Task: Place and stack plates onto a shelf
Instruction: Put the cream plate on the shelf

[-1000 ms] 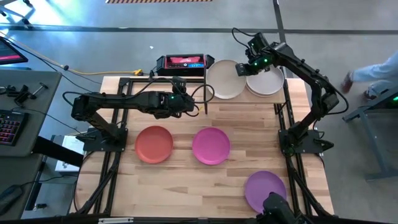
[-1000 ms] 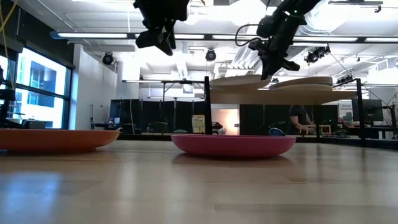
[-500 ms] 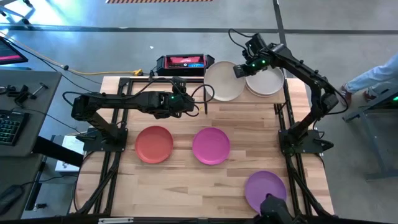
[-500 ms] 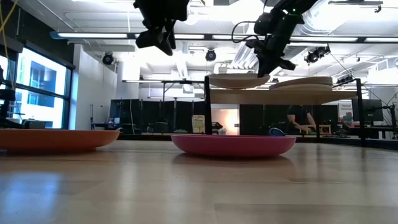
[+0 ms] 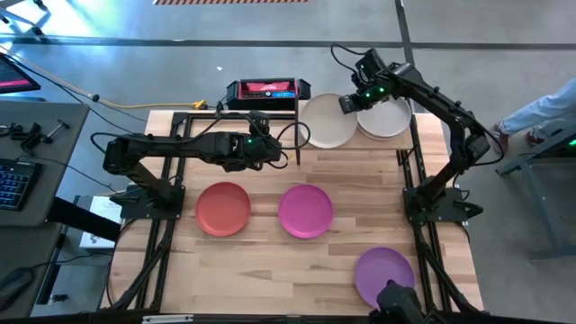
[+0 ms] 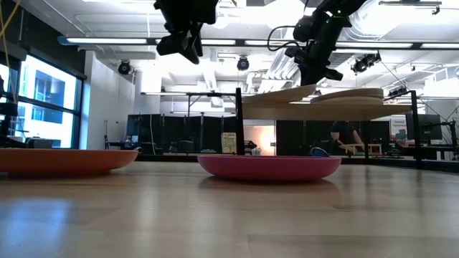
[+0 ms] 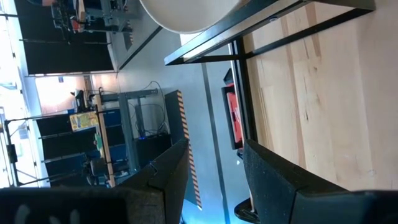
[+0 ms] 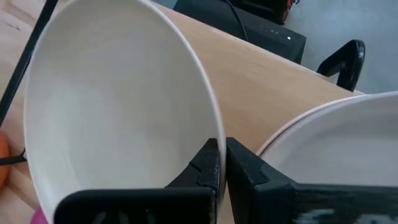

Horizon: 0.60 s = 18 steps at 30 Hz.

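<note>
Up on the shelf (image 5: 310,144), our right gripper (image 8: 222,163) had its fingers pinched on the rim of the left plate (image 5: 326,119), an off-white one tilted with its held edge raised, just beside the other pale plate (image 5: 387,117). Our left gripper (image 7: 211,177) hung parted and empty above the table (image 5: 360,180) near the shelf's left post. The orange-red plate (image 5: 223,208), magenta plate (image 5: 305,211) and purple plate (image 5: 383,273) lay on the tabletop.

A black and red box (image 5: 266,90) sits at the table's (image 5: 360,180) far edge; a keyboard (image 5: 13,184) lies on the side desk.
</note>
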Each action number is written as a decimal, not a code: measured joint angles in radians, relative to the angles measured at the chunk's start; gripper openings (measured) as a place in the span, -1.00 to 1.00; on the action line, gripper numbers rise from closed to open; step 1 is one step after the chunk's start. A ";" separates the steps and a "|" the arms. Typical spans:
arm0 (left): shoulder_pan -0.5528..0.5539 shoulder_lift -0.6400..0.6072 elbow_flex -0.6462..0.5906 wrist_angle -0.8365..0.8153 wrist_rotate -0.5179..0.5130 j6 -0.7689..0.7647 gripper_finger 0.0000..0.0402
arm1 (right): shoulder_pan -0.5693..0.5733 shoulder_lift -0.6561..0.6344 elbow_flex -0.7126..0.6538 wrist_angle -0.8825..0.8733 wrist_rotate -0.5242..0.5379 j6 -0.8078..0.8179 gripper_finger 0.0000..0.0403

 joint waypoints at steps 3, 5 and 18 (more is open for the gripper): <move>0.000 0.000 0.000 0.000 0.000 0.000 -0.29 | 0.000 0.000 0.000 0.008 0.042 0.034 -1.00; 0.000 0.000 0.000 0.000 -0.001 0.000 -0.29 | 0.000 0.000 0.000 0.019 0.053 0.026 -1.00; 0.000 0.000 0.000 0.000 0.000 -0.052 -0.29 | 0.000 0.000 0.000 0.055 0.051 -0.030 -1.00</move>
